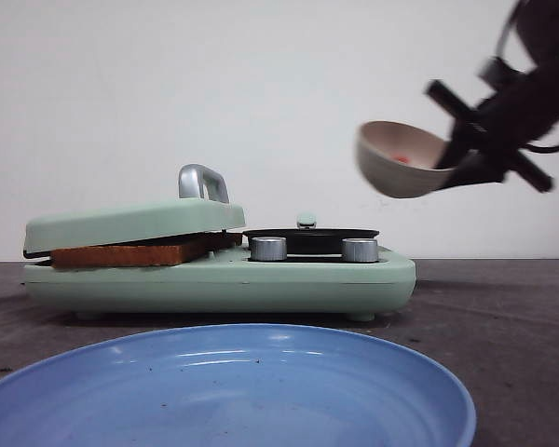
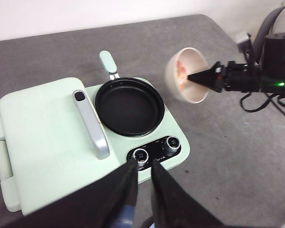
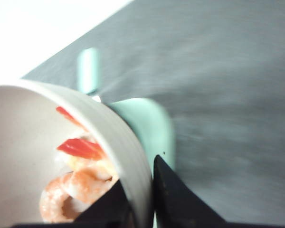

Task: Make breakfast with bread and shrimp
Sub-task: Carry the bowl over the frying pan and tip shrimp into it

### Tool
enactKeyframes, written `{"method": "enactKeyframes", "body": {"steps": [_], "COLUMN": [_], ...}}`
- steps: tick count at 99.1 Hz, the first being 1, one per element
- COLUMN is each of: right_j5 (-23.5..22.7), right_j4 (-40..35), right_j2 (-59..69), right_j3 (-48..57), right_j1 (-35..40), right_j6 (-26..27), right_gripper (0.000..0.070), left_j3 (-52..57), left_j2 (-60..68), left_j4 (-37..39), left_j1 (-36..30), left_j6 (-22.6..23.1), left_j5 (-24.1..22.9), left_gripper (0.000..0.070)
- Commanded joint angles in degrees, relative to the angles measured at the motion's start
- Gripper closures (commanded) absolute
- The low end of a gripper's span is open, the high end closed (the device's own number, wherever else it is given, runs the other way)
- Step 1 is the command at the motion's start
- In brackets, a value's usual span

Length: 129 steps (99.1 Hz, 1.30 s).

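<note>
My right gripper (image 1: 456,158) is shut on the rim of a beige bowl (image 1: 399,158) and holds it tilted in the air to the right of the mint-green breakfast maker (image 1: 214,279). Shrimp (image 3: 78,183) lie inside the bowl; the bowl also shows in the left wrist view (image 2: 186,75). The bread (image 1: 130,252) is pressed under the maker's closed lid (image 1: 130,222); only its brown crust shows. The black frying pan (image 2: 129,106) on the maker is empty. My left gripper (image 2: 143,166) hovers above the maker's knobs, its fingers a narrow gap apart and empty.
A blue plate (image 1: 224,391) sits in front, close to the camera. Two silver knobs (image 1: 268,248) are on the maker's front. The lid has a grey handle (image 2: 91,122). The dark grey table (image 1: 503,317) extends to the right.
</note>
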Motion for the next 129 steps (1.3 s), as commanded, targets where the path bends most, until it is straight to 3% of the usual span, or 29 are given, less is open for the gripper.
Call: {"method": "enactKeyframes", "body": {"steps": [1,24,56,104,129], "right_j5": [3.85,16.31,29.77,36.89,39.28], "right_j4": [1.01,5.44,5.75,9.84,14.51], "right_j2": [0.48,0.55,2.12,4.00,4.79], "right_j3": [2.43,4.76,9.99,14.99,14.99], "right_j1": [3.56,12.90,17.29,20.37,21.46], "right_j6": [-4.44,-14.51,-31.26,-55.47,-61.79], "right_gripper": [0.0700,0.0700,0.0700,0.0700,0.0700], "left_j3": [1.40,1.40,1.40,1.40,1.40], "left_j2": [0.59,0.59,0.59,0.59,0.57], "left_j4": [0.37,-0.07,-0.07,-0.04,-0.07], "left_j1": [-0.33,-1.36,-3.78,-4.83,-4.83], "left_j6": [0.50,1.31,2.03,2.43,2.45], "left_j5": [-0.11,-0.09,-0.09,-0.11,-0.13], "left_gripper": [0.0700,0.0700,0.0700,0.0700,0.0700]}}
